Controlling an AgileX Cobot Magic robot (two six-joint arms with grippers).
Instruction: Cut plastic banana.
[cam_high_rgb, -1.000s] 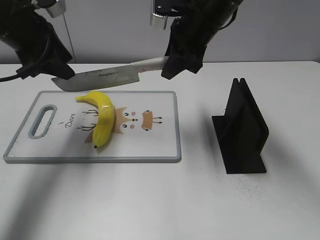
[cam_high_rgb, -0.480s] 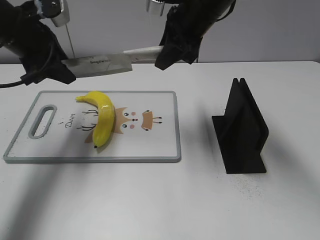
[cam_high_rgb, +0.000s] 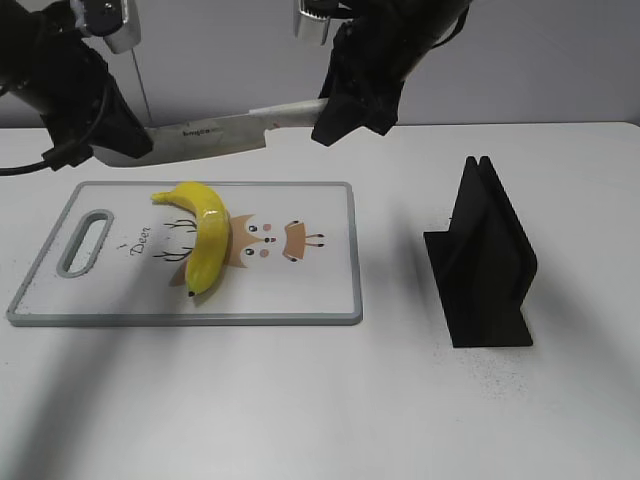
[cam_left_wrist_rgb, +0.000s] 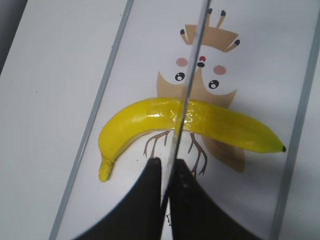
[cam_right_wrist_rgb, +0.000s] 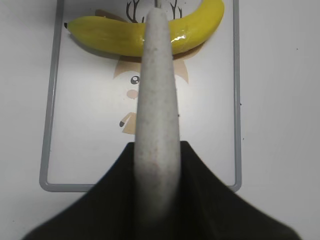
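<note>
Exterior view: knife (cam_high_rgb: 205, 133) held above plastic banana (cam_high_rgb: 206, 238), clear gap between. Left fingers (cam_left_wrist_rgb: 167, 172) pinch blade tip; right fingers (cam_right_wrist_rgb: 155, 165) clamp handle. Banana mid-board (cam_high_rgb: 320, 290).

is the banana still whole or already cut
Whole: the plastic banana lies in one unbroken piece on the cutting board, with the knife held above it.
</note>
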